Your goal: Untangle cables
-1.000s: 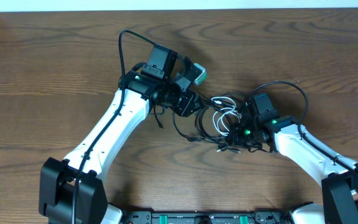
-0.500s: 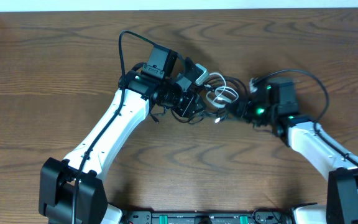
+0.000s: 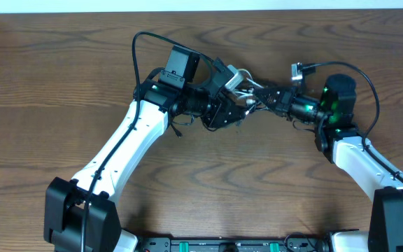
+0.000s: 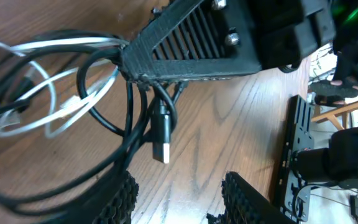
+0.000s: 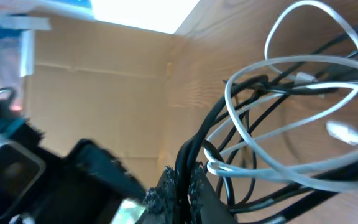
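Since a second ago my right tool [image 5: 178, 186] had swung up toward the far edge of the table [image 3: 61, 84], dragging the cables [image 3: 242, 89] along to mid-edge. It was clamped on the black strands. My left tool [image 4: 179, 194] sat close by, gripping nothing. Looked tighter, not looser, I reckon. The white cord [image 4: 48, 93] was threaded through the black loops, and a plug [image 4: 161, 148] dangled in the way.

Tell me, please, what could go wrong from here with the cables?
The right gripper pinches several black cables together, with the white cable looped through, so pulling may tighten the tangle. The open left gripper sits very close; the two could collide. The hanging plug may snag.
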Robot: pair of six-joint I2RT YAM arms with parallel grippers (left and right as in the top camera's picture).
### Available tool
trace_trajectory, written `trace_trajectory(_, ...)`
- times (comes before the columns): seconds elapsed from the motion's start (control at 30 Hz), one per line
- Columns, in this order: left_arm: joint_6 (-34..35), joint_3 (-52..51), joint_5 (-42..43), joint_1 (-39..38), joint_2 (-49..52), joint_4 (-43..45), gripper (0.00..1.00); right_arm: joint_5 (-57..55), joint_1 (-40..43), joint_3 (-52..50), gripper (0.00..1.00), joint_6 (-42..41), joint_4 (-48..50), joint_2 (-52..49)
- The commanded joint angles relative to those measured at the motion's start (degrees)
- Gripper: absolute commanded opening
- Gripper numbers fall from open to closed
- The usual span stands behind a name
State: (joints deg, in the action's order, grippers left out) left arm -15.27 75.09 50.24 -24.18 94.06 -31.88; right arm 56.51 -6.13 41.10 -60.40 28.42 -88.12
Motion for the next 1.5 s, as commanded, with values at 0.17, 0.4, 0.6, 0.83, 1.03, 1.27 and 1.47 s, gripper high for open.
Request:
trace_trajectory(0.17, -0.3, 0.8, 0.3, -0.2, 0.3, 1.6, 0.44, 5.4, 0.1, 0.3, 0.01, -7.1, 4.3, 0.3)
trace_trajectory(0.4, -0.4, 0.8, 3.8, -0.7, 0.3, 1.8, 0.42, 5.3, 0.1, 0.3, 0.01, -9.4, 7.0, 0.3)
trace_trajectory(0.6, -0.2, 0.8, 0.8, -0.8, 0.3, 0.3, 0.35, 4.5, 0.2, 0.3, 0.01, -10.9, 8.3, 0.3)
trace_trajectory(0.83, 8.9, 0.8, -19.2, -0.8, 0.3, -0.8, 0.51, 4.8, 0.2, 0.3, 0.01, -11.0, 8.3, 0.3)
trace_trajectory(1.03, 8.9, 0.8, -18.0, -1.4, 0.3, -0.6, 0.41, 5.1, 0.2, 0.3, 0.01, -11.8, 9.3, 0.3)
trace_trajectory(1.27, 7.2, 0.8, -8.6, -2.4, 0.3, -0.6, 0.22, 2.7, 0.3, 0.3, 0.01, -10.3, 9.5, 0.3)
trace_trajectory(1.47, 7.1, 0.8, -7.6, -2.5, 0.3, -0.6, 0.09, -1.6, 2.5, 0.3, 0.01, -5.2, 4.7, 0.3)
